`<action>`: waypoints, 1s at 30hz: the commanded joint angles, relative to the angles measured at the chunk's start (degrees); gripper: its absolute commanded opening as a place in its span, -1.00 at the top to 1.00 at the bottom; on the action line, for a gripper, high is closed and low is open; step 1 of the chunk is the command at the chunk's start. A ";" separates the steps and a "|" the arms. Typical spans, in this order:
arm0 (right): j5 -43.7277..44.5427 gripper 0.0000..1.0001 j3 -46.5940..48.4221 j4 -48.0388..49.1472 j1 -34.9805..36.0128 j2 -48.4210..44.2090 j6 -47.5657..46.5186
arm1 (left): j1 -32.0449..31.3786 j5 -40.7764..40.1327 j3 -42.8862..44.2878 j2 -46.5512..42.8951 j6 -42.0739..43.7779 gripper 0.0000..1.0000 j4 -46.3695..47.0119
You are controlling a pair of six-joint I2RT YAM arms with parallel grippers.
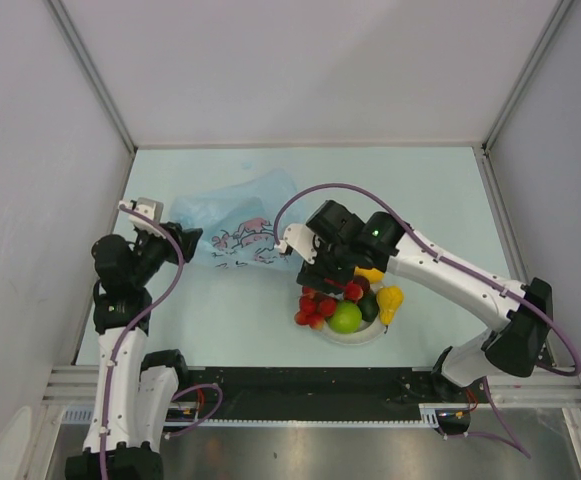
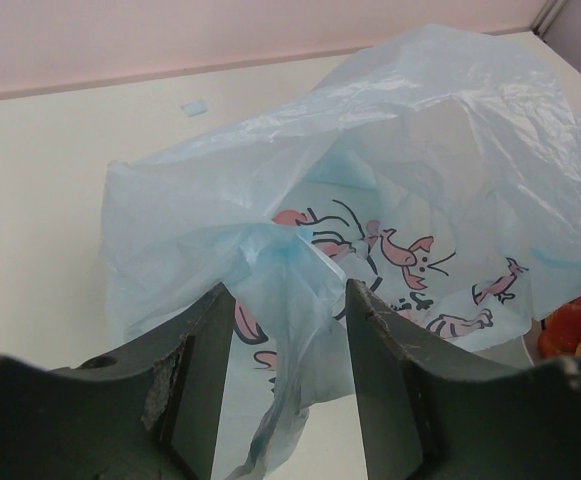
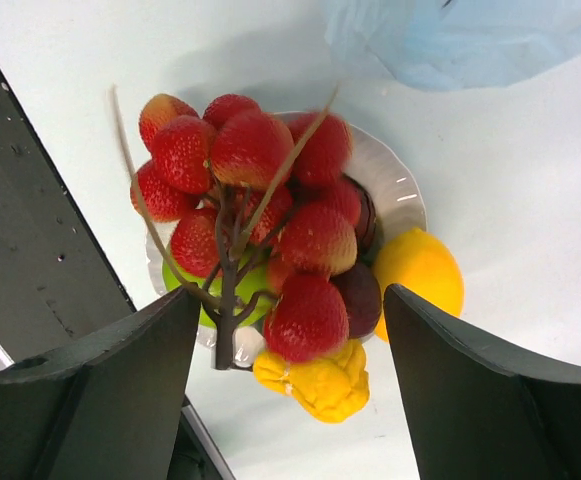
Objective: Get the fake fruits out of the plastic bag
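The light-blue plastic bag (image 1: 235,225) lies crumpled on the table at left of centre. My left gripper (image 1: 183,240) is at its left edge; in the left wrist view (image 2: 288,300) the jaws stand apart with a twisted fold of the bag (image 2: 370,170) between them. The fruits sit on a white plate (image 1: 368,335): a red bunch (image 1: 313,308), green apple (image 1: 346,317), avocado (image 1: 368,306) and lemon (image 1: 390,298). My right gripper (image 1: 325,277) hangs open and empty just above the plate. Its wrist view shows the red bunch (image 3: 260,200), lemon (image 3: 420,270) and maroon fruit (image 3: 358,295).
A lumpy yellow piece (image 3: 325,380) lies at the plate's edge (image 3: 395,190). White walls close off the table at left, back and right. The bag's corner (image 3: 450,40) lies a short way from the plate.
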 commanded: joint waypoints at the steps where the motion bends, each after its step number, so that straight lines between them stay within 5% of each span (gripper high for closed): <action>1: 1.60 -0.57 2.25 0.40 0.52 0.97 -1.32 | 0.50 0.25 -0.79 -1.02 -0.99 -0.08 2.15; 9: 1.16 -0.52 2.25 0.66 0.60 1.32 -1.76 | 0.85 0.25 -1.05 -1.20 -1.17 -0.08 2.24; 14: -5.07 0.21 2.25 0.58 0.17 0.62 -4.31 | 0.94 0.34 -1.14 -0.76 -1.70 -0.08 3.03; 18: -9.03 0.52 2.16 0.40 -1.15 0.35 -5.27 | 1.03 0.52 -0.97 -0.76 -1.61 -0.08 2.68; 21: -9.91 0.50 2.86 0.22 -1.59 0.00 -5.80 | 1.03 0.43 -0.88 -0.76 -1.61 -0.08 2.68; 24: -11.85 0.21 3.74 1.80 -1.68 -1.58 -6.41 | 1.03 -0.27 -0.44 -0.58 -1.70 -0.08 2.59; 30: -17.46 0.07 7.86 16.03 -0.28 1.82 -5.45 | 1.03 -4.75 2.19 4.07 -3.80 -0.21 3.21</action>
